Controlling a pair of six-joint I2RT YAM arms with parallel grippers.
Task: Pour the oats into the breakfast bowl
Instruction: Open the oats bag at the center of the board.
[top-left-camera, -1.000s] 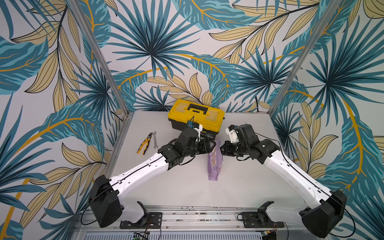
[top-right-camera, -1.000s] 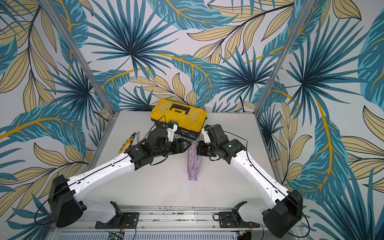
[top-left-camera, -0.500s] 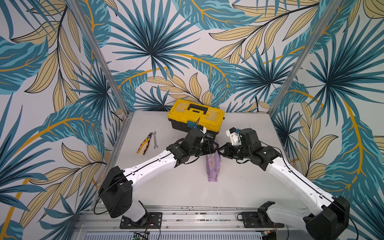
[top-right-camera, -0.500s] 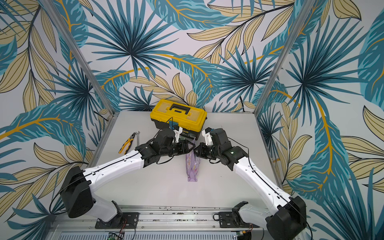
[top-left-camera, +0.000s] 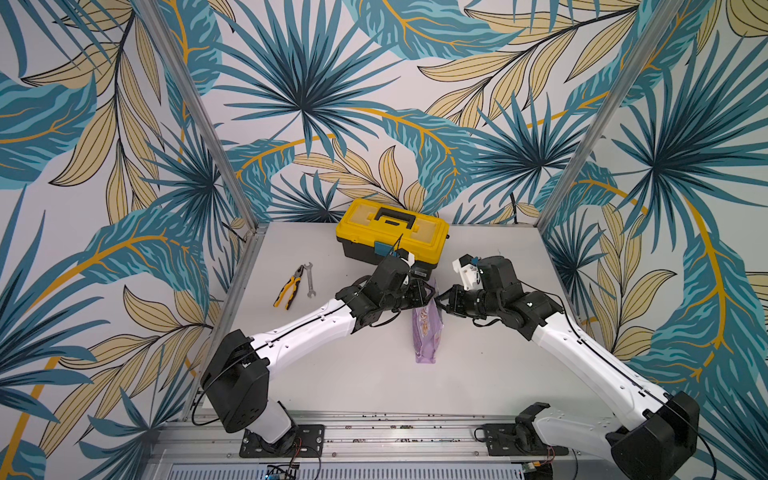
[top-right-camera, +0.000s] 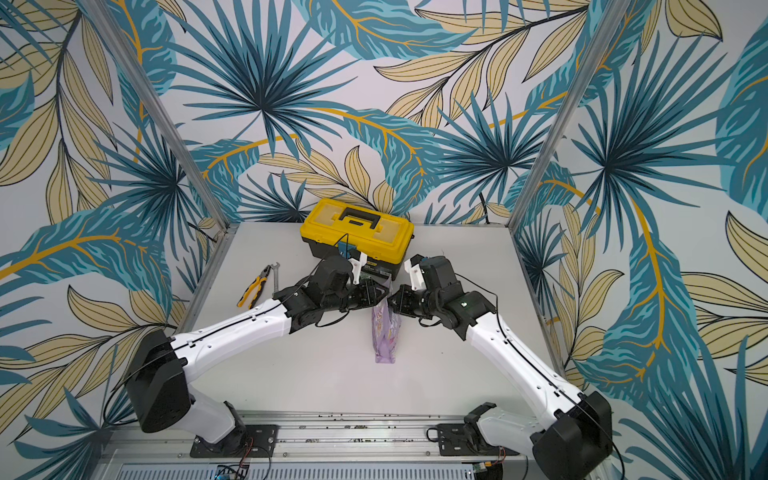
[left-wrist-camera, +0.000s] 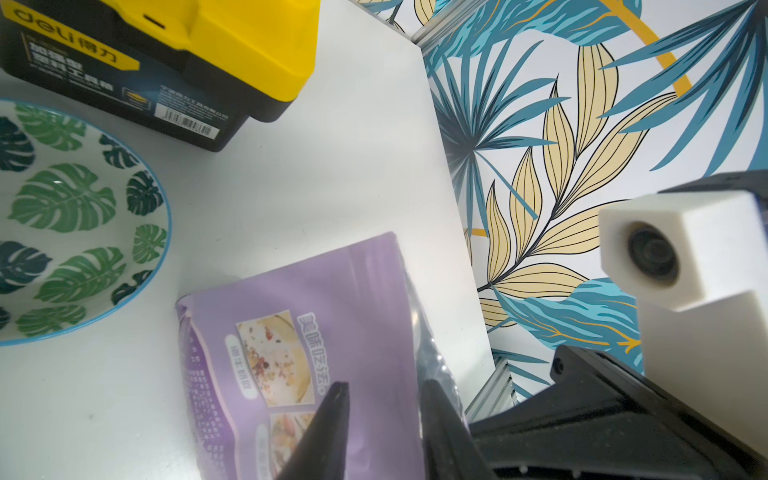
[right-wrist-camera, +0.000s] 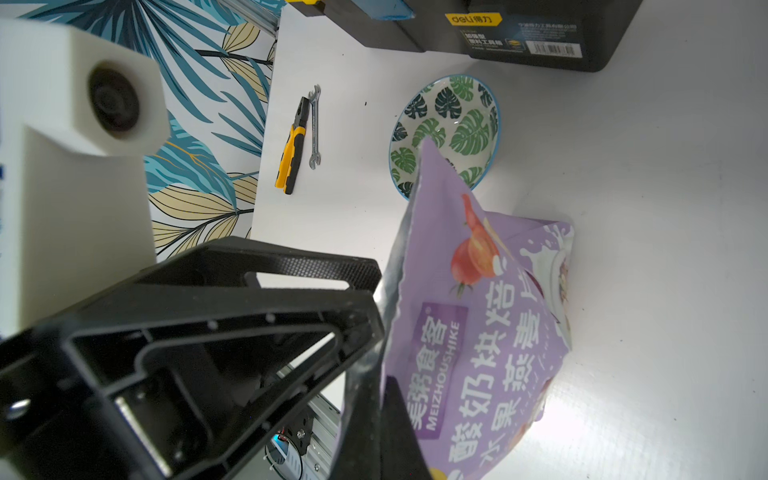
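Note:
The light purple pouch (top-left-camera: 426, 332) (top-right-camera: 384, 332) stands on the table between both arms, its torn top open. The oats are hidden inside it. My right gripper (top-left-camera: 442, 301) (right-wrist-camera: 380, 386) is shut on one wall of the pouch (right-wrist-camera: 478, 332) at its top edge. My left gripper (top-left-camera: 428, 293) (left-wrist-camera: 385, 384) is at the pouch's (left-wrist-camera: 332, 299) top from the other side. Its jaws are narrowed, with a gap and purple film between them. The breakfast bowl (left-wrist-camera: 83, 208) (right-wrist-camera: 449, 124) sits empty just behind the pouch, hidden under the left arm in both top views.
A yellow-and-black toolbox (top-left-camera: 392, 232) (top-right-camera: 357, 232) stands at the back, close behind the bowl. Yellow-handled pliers (top-left-camera: 289, 289) and a wrench (top-left-camera: 308, 280) lie at the left of the table. Patterned walls close in the left, right and back sides.
My left arm has reached right to the pouch's top and its jaws have narrowed. The right gripper has stayed shut on the pouch, shifting slightly.

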